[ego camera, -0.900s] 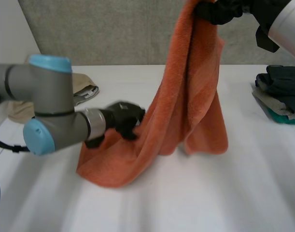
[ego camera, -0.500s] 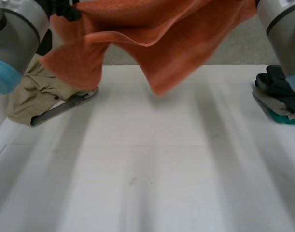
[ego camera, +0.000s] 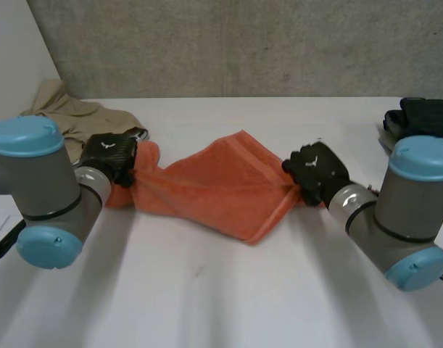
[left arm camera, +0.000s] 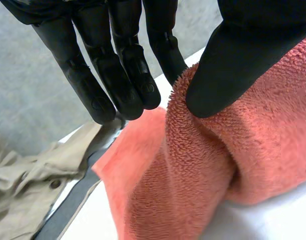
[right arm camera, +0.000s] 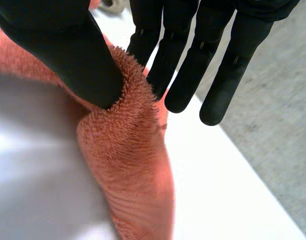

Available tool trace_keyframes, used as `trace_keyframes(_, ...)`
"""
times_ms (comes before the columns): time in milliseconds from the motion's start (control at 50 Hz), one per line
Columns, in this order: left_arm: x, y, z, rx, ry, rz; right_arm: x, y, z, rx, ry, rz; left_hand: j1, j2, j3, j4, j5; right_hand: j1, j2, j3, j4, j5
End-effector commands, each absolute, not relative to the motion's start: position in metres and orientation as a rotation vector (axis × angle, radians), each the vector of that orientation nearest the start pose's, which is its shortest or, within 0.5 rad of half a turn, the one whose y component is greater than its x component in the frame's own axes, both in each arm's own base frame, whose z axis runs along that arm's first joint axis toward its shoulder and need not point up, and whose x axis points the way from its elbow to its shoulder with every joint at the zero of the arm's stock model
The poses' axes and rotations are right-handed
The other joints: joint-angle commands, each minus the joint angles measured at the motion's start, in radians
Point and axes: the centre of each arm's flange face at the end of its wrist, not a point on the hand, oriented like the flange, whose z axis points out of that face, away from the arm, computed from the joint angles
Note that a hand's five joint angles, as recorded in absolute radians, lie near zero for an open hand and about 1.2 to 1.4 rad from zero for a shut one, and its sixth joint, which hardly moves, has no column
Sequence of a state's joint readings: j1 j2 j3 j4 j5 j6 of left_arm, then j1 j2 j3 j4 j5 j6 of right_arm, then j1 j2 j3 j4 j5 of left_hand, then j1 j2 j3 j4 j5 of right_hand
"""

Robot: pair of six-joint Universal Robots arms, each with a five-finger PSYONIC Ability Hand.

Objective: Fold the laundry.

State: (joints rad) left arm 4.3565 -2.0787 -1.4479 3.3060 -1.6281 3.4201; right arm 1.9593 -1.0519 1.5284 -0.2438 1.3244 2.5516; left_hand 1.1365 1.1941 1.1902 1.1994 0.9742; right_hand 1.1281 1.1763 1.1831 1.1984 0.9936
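An orange towel (ego camera: 221,188) hangs stretched between my two hands just above the white table (ego camera: 228,304), sagging to a point at its lower middle. My left hand (ego camera: 111,156) pinches the towel's left end; in the left wrist view the thumb (left arm camera: 243,60) presses the orange towel (left arm camera: 203,175) against a finger, the other fingers straight. My right hand (ego camera: 314,170) pinches the right end; in the right wrist view its thumb (right arm camera: 67,55) clamps a fold of the towel (right arm camera: 127,165) against a finger.
A beige garment (ego camera: 76,119) lies at the table's back left, behind my left hand, also seen as the beige garment (left arm camera: 22,185) in the left wrist view. A stack of dark folded clothes (ego camera: 417,119) sits at the right edge. A grey wall stands behind the table.
The towel, held high in the earlier frames, has come down and is now stretched low between both hands, the right one having moved down to near table level.
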Motion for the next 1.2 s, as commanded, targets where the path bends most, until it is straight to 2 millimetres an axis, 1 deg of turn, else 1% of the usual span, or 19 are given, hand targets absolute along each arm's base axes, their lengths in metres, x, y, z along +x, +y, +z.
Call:
trace_keyframes(20, -0.243, -0.310, 0.232, 0.694, 2.299, -2.058, 0.281, -0.273, 0.184, -1.361, 1.979, -1.957, 0.260, 0.202, 0.206, 0.197, 0.248, 0.268, 0.220, 0.213, 0.198, 0.228)
trace_keyframes(120, -0.240, -0.283, 0.294, 0.699, 2.144, -2.266, 0.273, -0.251, 0.223, -1.371, 1.917, -2.019, 0.260, 0.202, 0.206, 0.197, 0.248, 0.268, 0.220, 0.213, 0.198, 0.228)
trace_keyframes(140, -0.238, -0.274, 0.317, 0.676, 2.069, -2.350, 0.270, -0.244, 0.238, -1.364, 1.878, -2.054, 0.260, 0.202, 0.206, 0.197, 0.248, 0.268, 0.220, 0.213, 0.198, 0.228)
trace_keyframes(200, -0.236, -0.258, 0.350, 0.659, 1.959, -2.464, 0.267, -0.234, 0.264, -1.341, 1.801, -2.121, 0.260, 0.202, 0.206, 0.197, 0.248, 0.268, 0.220, 0.213, 0.198, 0.228)
trace_keyframes(220, -0.235, -0.249, 0.370, 0.643, 1.888, -2.531, 0.266, -0.229, 0.279, -1.319, 1.743, -2.157, 0.260, 0.202, 0.206, 0.197, 0.248, 0.268, 0.220, 0.213, 0.198, 0.228)
trace_keyframes(280, -0.237, -0.254, 0.384, 0.627, 1.835, -2.570, 0.265, -0.220, 0.304, -1.265, 1.657, -2.195, 0.260, 0.202, 0.206, 0.197, 0.248, 0.268, 0.220, 0.213, 0.198, 0.228)
trace_keyframes(340, -0.246, -0.274, 0.381, 0.625, 1.859, -2.543, 0.265, -0.214, 0.315, -1.208, 1.627, -2.171, 0.260, 0.202, 0.206, 0.197, 0.248, 0.268, 0.220, 0.213, 0.198, 0.228)
trace_keyframes(420, -0.257, -0.311, 0.353, 0.634, 1.954, -2.433, 0.262, -0.220, 0.311, -1.129, 1.669, -2.118, 0.260, 0.202, 0.206, 0.197, 0.248, 0.268, 0.220, 0.213, 0.198, 0.228)
trace_keyframes(440, -0.261, -0.327, 0.338, 0.640, 1.992, -2.381, 0.263, -0.223, 0.305, -1.111, 1.690, -2.090, 0.260, 0.202, 0.206, 0.197, 0.248, 0.268, 0.220, 0.213, 0.198, 0.228)
trace_keyframes(560, -0.277, -0.367, 0.284, 0.682, 2.120, -2.247, 0.273, -0.230, 0.276, -1.118, 1.766, -1.981, 0.260, 0.202, 0.206, 0.197, 0.248, 0.268, 0.220, 0.213, 0.198, 0.228)
trace_keyframes(620, -0.292, -0.387, 0.242, 0.753, 2.174, -2.177, 0.280, -0.238, 0.250, -1.140, 1.840, -1.915, 0.260, 0.202, 0.206, 0.197, 0.248, 0.268, 0.220, 0.213, 0.198, 0.228)
trace_keyframes(780, -0.303, -0.420, 0.189, 0.823, 2.166, -2.119, 0.286, -0.260, 0.216, -1.076, 1.935, -2.005, 0.260, 0.202, 0.206, 0.197, 0.248, 0.268, 0.220, 0.213, 0.198, 0.228)
trace_keyframes(820, -0.307, -0.421, 0.188, 0.833, 2.169, -2.129, 0.287, -0.262, 0.212, -1.059, 1.946, -2.034, 0.196, 0.139, 0.142, 0.133, 0.184, 0.268, 0.220, 0.213, 0.198, 0.228)
trace_keyframes(840, -0.308, -0.420, 0.188, 0.841, 2.176, -2.131, 0.288, -0.263, 0.210, -1.052, 1.951, -2.046, -0.028, -0.086, -0.082, -0.091, -0.041, 0.268, 0.220, 0.213, 0.198, 0.228)
trace_keyframes(860, -0.311, -0.416, 0.189, 0.867, 2.196, -2.133, 0.289, -0.263, 0.206, -1.041, 1.961, -2.063, -0.574, -0.632, -0.628, -0.637, -0.586, 0.268, 0.220, 0.213, 0.198, 0.228)
trace_keyframes(900, -0.313, -0.410, 0.194, 0.892, 2.207, -2.130, 0.291, -0.263, 0.203, -1.036, 1.962, -2.078, -0.962, -1.020, -1.016, -1.025, -0.974, 0.268, 0.220, 0.213, 0.198, 0.228)
trace_keyframes(980, -0.305, -0.395, 0.220, 0.881, 2.214, -2.132, 0.293, -0.263, 0.201, -1.050, 1.951, -2.106, -0.962, -1.020, -1.016, -1.025, -0.974, 0.268, 0.220, 0.213, 0.198, 0.228)
trace_keyframes(1080, -0.278, -0.363, 0.276, 0.784, 2.166, -2.179, 0.293, -0.264, 0.205, -1.076, 1.936, -2.142, -0.962, -1.020, -1.016, -1.025, -0.974, 0.268, 0.220, 0.213, 0.198, 0.228)
trace_keyframes(1200, -0.252, -0.308, 0.288, 0.760, 2.261, -2.083, 0.296, -0.260, 0.224, -1.083, 1.873, -2.202, -0.962, -1.020, -1.016, -1.025, -0.974, 0.268, 0.220, 0.213, 0.198, 0.228)
